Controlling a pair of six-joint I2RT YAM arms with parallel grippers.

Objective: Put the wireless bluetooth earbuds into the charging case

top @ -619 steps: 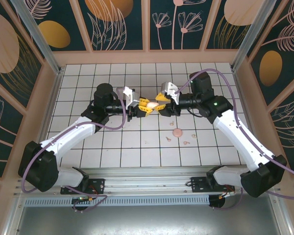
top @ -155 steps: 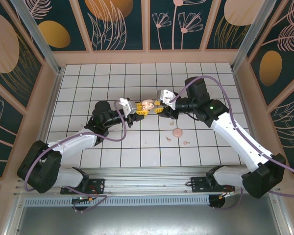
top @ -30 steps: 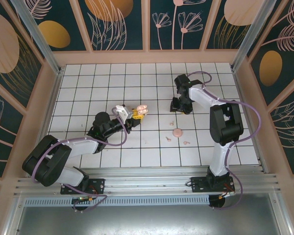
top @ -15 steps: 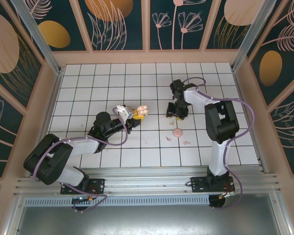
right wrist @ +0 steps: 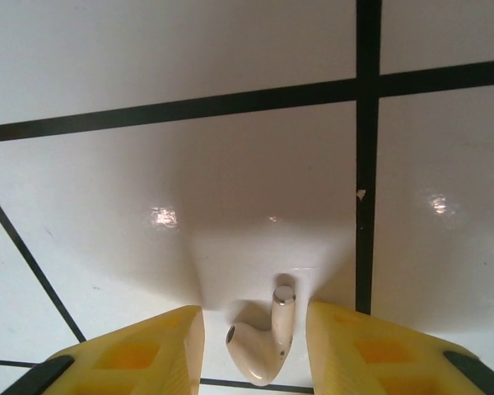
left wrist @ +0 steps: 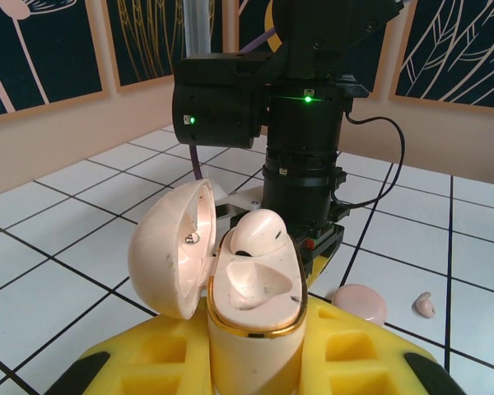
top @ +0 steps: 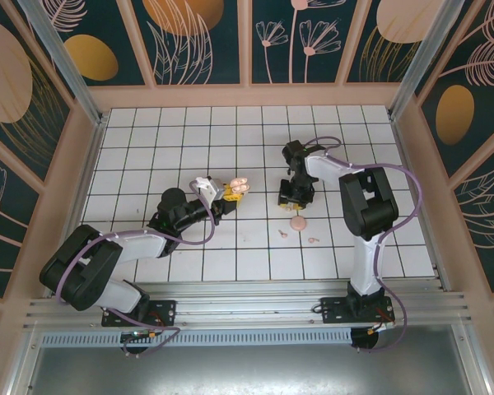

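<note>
Straddling the loose earbud (right wrist: 255, 350) at 6 o'clock of my wrist view, my right gripper (right wrist: 252, 319) stands apart. Risk: an off-centre pinch could flick the smooth bud away. Farther, at 9 o'clock, my left gripper (top: 228, 192) clamps the open charging case (left wrist: 255, 288).

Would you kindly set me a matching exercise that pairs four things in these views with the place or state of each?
Things
1. charging case
2. earbud in the left wrist view
3. earbud in the right wrist view
4. round pink piece

Places or states
A. on a tile between the open fingers of the right gripper
B. lying alone on the floor, no gripper around it
C. seated in the case's recess
D. clamped in the left gripper, lid open

Pairs: 1-D, 2-C, 3-A, 4-B
</note>
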